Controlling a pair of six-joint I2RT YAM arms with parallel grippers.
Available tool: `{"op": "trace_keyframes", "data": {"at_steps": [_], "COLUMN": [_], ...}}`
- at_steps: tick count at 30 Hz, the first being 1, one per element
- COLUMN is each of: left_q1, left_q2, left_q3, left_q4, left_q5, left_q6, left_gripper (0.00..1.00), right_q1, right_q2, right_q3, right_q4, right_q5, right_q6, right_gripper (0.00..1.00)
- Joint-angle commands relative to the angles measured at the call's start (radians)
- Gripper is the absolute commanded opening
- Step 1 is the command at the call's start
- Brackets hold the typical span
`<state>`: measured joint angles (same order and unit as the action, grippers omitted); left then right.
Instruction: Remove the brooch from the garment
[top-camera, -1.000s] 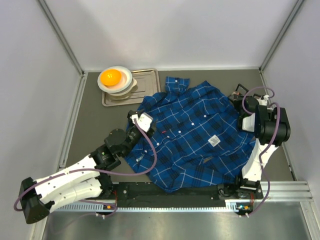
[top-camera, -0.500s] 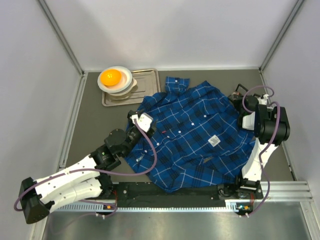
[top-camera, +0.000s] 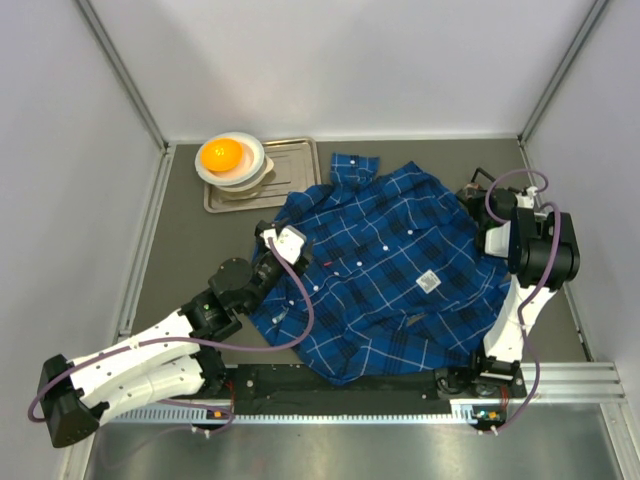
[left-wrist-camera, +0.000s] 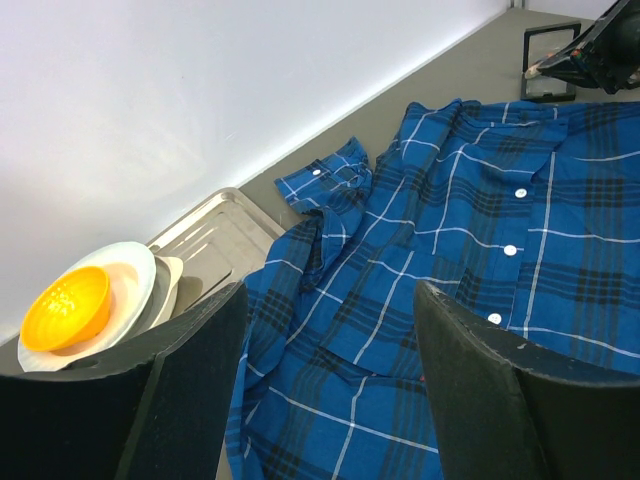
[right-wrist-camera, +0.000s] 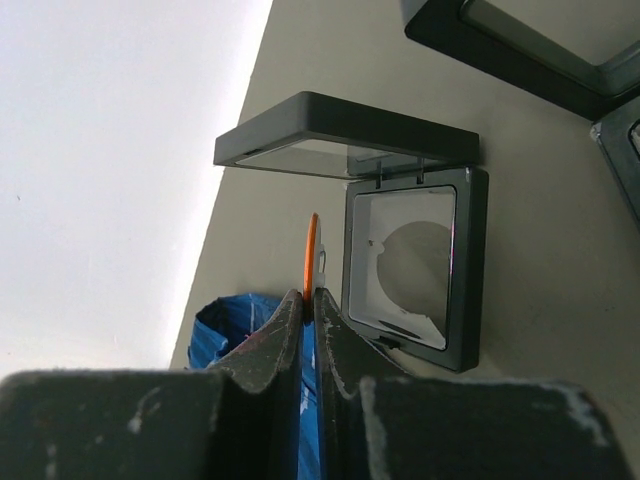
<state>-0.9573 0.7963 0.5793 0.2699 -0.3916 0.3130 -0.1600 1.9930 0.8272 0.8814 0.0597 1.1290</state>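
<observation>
Enclosure: grey matte counter (top-camera: 180, 230), white walls (top-camera: 350, 60). My left fingers (top-camera: 288, 238) spread above dark-blue plaid shirt (top-camera: 400, 270); right fingers (right-wrist-camera: 308, 295) pinch thin orange brooch (right-wrist-camera: 311, 250).

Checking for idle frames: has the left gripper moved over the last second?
No. The left gripper keeps its place over the shirt's left edge, short of the metal tray.

In the right wrist view's centre, the right tool (right-wrist-camera: 308, 300) pinches a thin orange piece (right-wrist-camera: 311, 250) seen edge-on, so its shape cannot be told. Black frames (right-wrist-camera: 520, 40) run off the upper right edge. The left wrist view cuts off the garment (left-wrist-camera: 470, 250) at the bottom and right. In the top view, a red speck (top-camera: 330, 262) left of centre is too small to identify.
</observation>
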Motion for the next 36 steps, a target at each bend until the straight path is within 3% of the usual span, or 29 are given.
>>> {"op": "trace_keyframes", "data": {"at_steps": [1,36], "left_q1": [0.002,0.003], "left_q2": [0.003,0.001], "left_q3": [-0.001,-0.006], "left_q4": [0.065,0.069], "left_q5": [-0.007,-0.006], "left_q6": [0.003,0.005], "left_gripper": [0.72,0.72], "right_q1": [-0.010,-0.010], "right_q2": [0.013,0.024], "right_q3": [0.033,0.067], "right_q4": [0.011,-0.055], "right_q5": [0.022,0.031], "right_q6": [-0.005,-0.001], "right_gripper": [0.05,0.09]}}
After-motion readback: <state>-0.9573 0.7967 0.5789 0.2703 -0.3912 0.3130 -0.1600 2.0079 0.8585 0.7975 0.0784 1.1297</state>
